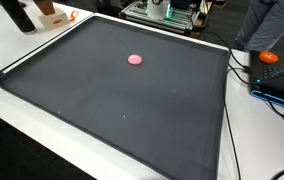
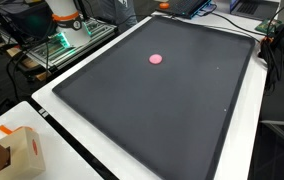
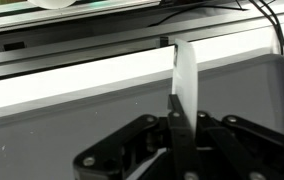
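In the wrist view my gripper point(image 3: 182, 118) is shut on a thin white flat piece point(image 3: 185, 72), which stands upright and sticks out beyond the black fingers point(image 3: 173, 110). What the piece is cannot be told. Below it lie the dark grey mat point(image 3: 62, 125) and the white table band point(image 3: 72, 85). A small pink disc point(image 1: 135, 59) lies alone on the black mat point(image 1: 102, 100) in both exterior views, toward the far half point(image 2: 156, 58). The gripper itself does not show in either exterior view, and the pink disc is out of the wrist view.
The robot's base point(image 2: 64, 18) stands at the mat's edge, with a metal frame point(image 1: 162, 12) around it. A cardboard box point(image 2: 24, 150) sits on the white table. An orange object point(image 1: 270, 57), cables point(image 1: 244, 75) and a blue device point(image 1: 282, 88) lie beside the mat.
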Controlling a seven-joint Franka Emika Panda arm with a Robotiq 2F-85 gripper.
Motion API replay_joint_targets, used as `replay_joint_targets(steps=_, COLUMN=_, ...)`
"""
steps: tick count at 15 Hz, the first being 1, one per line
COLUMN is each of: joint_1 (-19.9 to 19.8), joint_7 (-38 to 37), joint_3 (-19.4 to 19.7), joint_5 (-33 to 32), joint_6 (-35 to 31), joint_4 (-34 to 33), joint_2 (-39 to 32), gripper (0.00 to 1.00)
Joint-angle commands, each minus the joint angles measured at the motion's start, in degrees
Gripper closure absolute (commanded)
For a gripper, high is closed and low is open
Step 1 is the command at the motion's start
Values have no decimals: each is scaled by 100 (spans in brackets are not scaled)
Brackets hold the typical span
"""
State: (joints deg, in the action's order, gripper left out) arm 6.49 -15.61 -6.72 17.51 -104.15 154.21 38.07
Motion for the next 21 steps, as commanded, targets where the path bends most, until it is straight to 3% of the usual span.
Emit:
replay_joint_targets(steps=1, joint_1=-69, joint_7=31, joint_3=-57, joint_5=28, joint_6=32, joint_4=-15, joint_2=5, gripper=96)
replay_joint_targets(steps=13, joint_1=-69, joint_7=31, joint_3=-57, joint_5=28, joint_6=32, joint_4=-15, joint_2=5, gripper=96)
replay_joint_targets(steps=17, joint_1=-75, joint_7=-345, joint_3=-405, joint_5=-77, joint_6=-244, joint_4=-457, joint_2=-546, gripper=99)
replay_joint_targets(steps=21, joint_1=-86, joint_7=-900, joint_3=-872, joint_5=-471, joint_6=-456, joint_4=-1327, joint_2=-1495, gripper=99)
